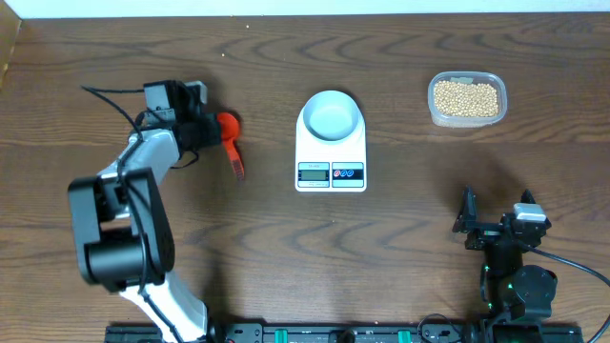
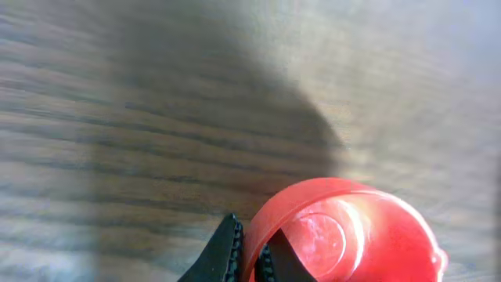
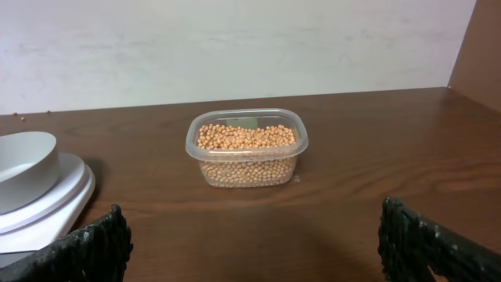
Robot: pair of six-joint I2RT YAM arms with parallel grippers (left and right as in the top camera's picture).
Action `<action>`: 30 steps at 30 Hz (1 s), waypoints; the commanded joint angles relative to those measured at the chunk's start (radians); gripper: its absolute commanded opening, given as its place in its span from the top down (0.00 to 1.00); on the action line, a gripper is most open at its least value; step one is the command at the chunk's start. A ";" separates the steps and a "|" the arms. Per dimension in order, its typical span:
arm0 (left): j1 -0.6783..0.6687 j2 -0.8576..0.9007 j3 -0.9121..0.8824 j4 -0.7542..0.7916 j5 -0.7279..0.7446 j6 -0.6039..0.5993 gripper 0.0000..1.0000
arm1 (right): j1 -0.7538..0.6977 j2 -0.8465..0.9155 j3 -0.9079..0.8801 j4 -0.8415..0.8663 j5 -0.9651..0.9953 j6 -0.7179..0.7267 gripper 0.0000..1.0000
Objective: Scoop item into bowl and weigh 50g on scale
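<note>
My left hand (image 2: 252, 254) is shut tight on the rim of the red scoop (image 2: 344, 235); one dark finger sits outside the rim and one inside, and the red edge is pinched between them; in my left wrist view the bottom of the scoop is cut off, its handle does not show, and the brown surface (image 2: 156, 117) looks blurry; from above, my left hand (image 1: 205, 129) covers part of the scoop (image 1: 229, 126), so I cannot see my fingertips there, but the handle pokes out toward the front; the scoop is well apart from the scale (image 1: 331, 157), on its left; the white bowl (image 1: 331, 114) sits on the back part of the scale, and the little screen is too small to read; my right hand (image 1: 496, 217) is open wide, holding nothing, near the front edge on the right; in my right wrist view the two black fingers (image 3: 94, 243) only peek in at the bottom corners; the beans (image 3: 246, 137) fill a clear tub (image 3: 190, 145) far behind my right hand; something greyish lies at the back of the beans, but I cannot tell what; the scale (image 3: 47, 196) and the bowl (image 3: 23, 168) are cut off at the left edge.
</note>
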 commanded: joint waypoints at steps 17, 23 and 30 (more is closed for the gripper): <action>0.002 -0.355 0.000 -0.171 -0.002 -0.939 0.93 | 0.009 -0.010 -0.003 0.002 0.007 0.000 0.01; 0.002 -0.355 0.000 -0.194 0.005 -0.968 0.93 | 0.007 -0.010 -0.003 0.041 0.029 -0.006 0.01; 0.001 -0.355 0.000 -0.180 0.006 -0.968 0.93 | 0.007 -0.010 -0.003 0.183 -0.087 -0.008 0.01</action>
